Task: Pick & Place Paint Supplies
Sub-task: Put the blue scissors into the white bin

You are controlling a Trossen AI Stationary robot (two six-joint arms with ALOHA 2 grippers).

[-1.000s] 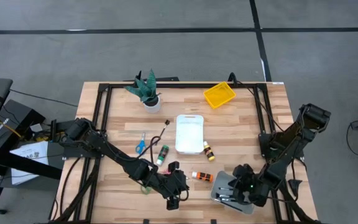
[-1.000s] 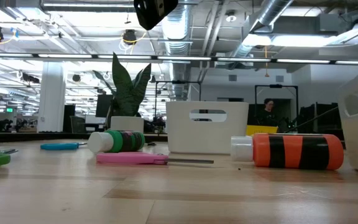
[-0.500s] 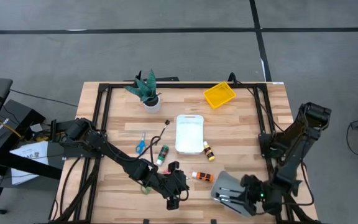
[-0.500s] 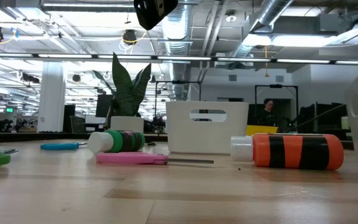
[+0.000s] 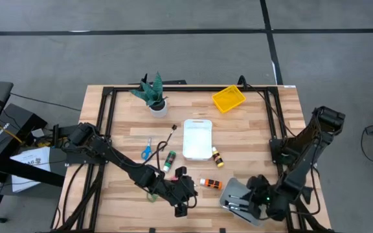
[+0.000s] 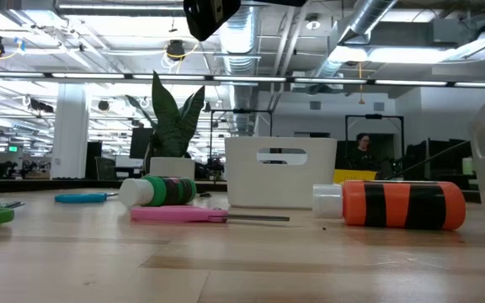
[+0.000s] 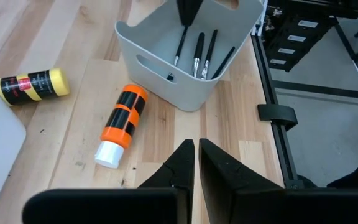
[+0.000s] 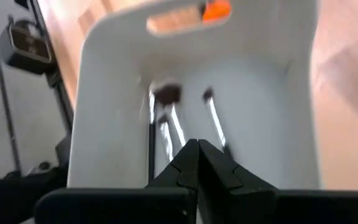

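Presently, grey tray [image 5: 235, 194] at the worktop's [image 5: 118, 139] front edge serves as the collecting bin: four dark-handled brushes [image 7: 199, 54] lie inside it, presumably sorted there already.

Right tool [image 8: 197, 163]: fingers pressed together, holding nothing, poised directly above the grey tray's open mouth.

Left tool [image 7: 196, 163]: fingers nearly closed, empty, hovering just beside the grey tray with its tips towards it.

Orange bottle [image 5: 210, 184]: lying on its side just beside the grey tray, likely the next pick.

Yellow bottle [image 5: 217, 156]: farther from the grey tray, against the white tray [image 5: 197, 138].

Green bottle [image 5: 169, 160], pink scissors [image 6: 205, 215], blue scissors [image 5: 146, 151]: well apart from the grey tray, beyond the left arm, uncollected.
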